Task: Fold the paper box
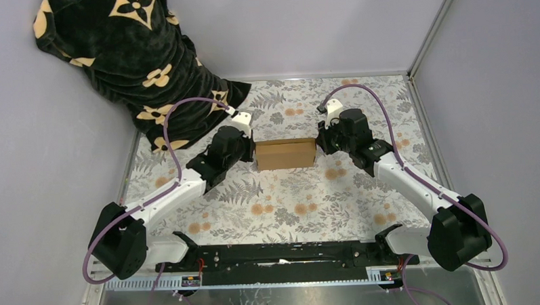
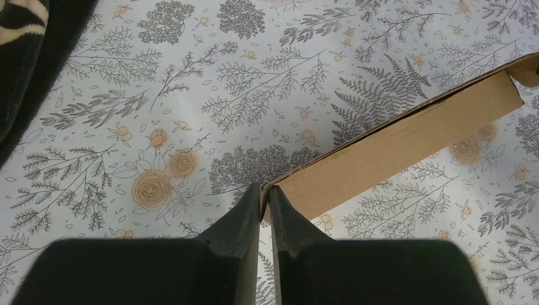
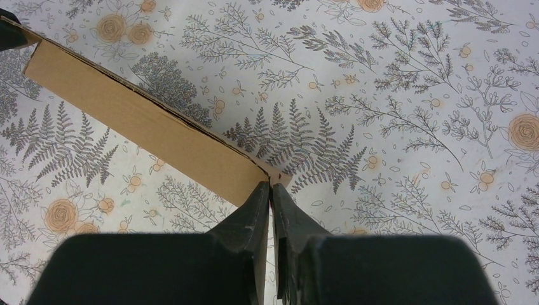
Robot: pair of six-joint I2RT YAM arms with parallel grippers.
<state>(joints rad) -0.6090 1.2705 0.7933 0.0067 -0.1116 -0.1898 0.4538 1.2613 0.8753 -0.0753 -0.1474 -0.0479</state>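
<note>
One paper box (image 1: 285, 154), mid-table on one floral cloth (image 1: 289, 206), between my two grippers, left gripper (image 2: 264, 189) clamped on its left end, right gripper (image 3: 271, 185) apparently clamped on its right end, one dark blanket (image 1: 135, 55) far left.

Soft, even light falls from above in all views, bright and without glare. In the wrist views the black fingers (image 2: 241, 222) of the left gripper (image 2: 264, 188) and the right gripper (image 3: 271, 185) are dark, featureless and slightly blurred. The box (image 2: 407, 149) at their tips and the patterned cloth (image 2: 191, 95) beyond them stay sharp. The box throws only a thin shadow. In the overhead view, shadows under the arms (image 1: 167, 197) are faint.
</note>
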